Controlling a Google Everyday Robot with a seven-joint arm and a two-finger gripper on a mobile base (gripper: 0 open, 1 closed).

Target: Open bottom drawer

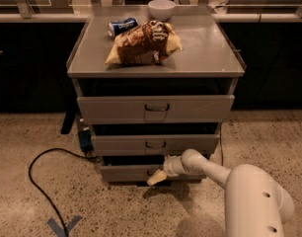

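Note:
The bottom drawer (pixel 126 173) is the lowest and narrowest grey front of the grey metal cabinet (pixel 156 58), just above the floor. Its small dark handle sits at centre, mostly hidden behind my gripper (pixel 157 177). My white arm (pixel 215 173) reaches in from the lower right, and the cream-coloured gripper is right at the drawer's handle. The drawer front stands out a little from the cabinet, with a dark gap above it.
The middle drawer (pixel 153 144) and the top drawer (pixel 156 108) are above. On top lie a chip bag (pixel 143 43), a blue can (pixel 121 26) and a white bowl (pixel 161 8). A black cable (pixel 42 167) loops on the floor at left. Dark counters stand behind.

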